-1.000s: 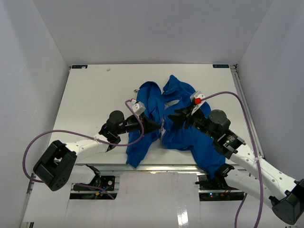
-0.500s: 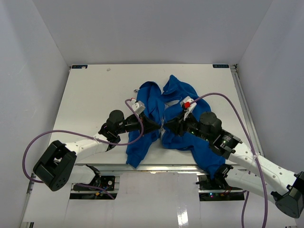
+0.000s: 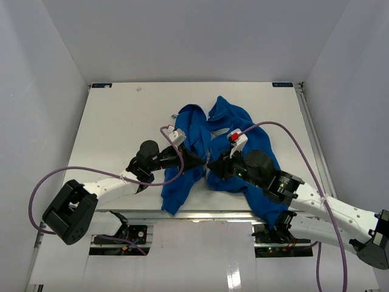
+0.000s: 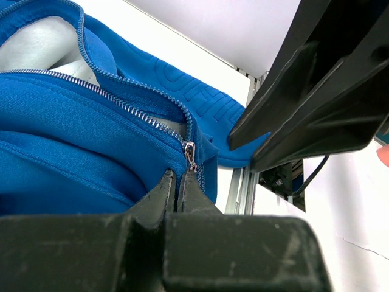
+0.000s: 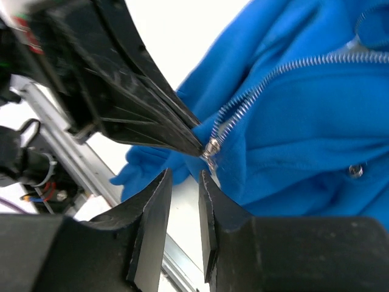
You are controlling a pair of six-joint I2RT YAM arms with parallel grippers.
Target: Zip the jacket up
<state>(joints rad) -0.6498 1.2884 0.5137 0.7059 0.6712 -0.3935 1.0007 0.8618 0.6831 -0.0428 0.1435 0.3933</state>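
Observation:
The royal-blue jacket (image 3: 222, 118) lies crumpled at the table's middle, its pale zipper open with the white lining showing in the left wrist view (image 4: 42, 45). My left gripper (image 3: 202, 160) is shut on the jacket's bottom hem just under the silver zipper slider (image 4: 189, 149); its tips (image 4: 178, 177) pinch the fabric. My right gripper (image 3: 212, 165) is open, its tips (image 5: 184, 176) just below the slider (image 5: 213, 148) and not touching it. The left gripper's fingers (image 5: 146, 109) show at the slider in the right wrist view.
The jacket's lower sleeve (image 3: 173, 194) hangs toward the table's front edge rail (image 3: 200, 213). Purple cables (image 3: 285, 128) loop over both arms. White walls enclose the table (image 3: 115, 121) on three sides.
My right gripper has moved left and a little toward me, up to the zipper's bottom end beside the left gripper. The left arm and the jacket have not moved.

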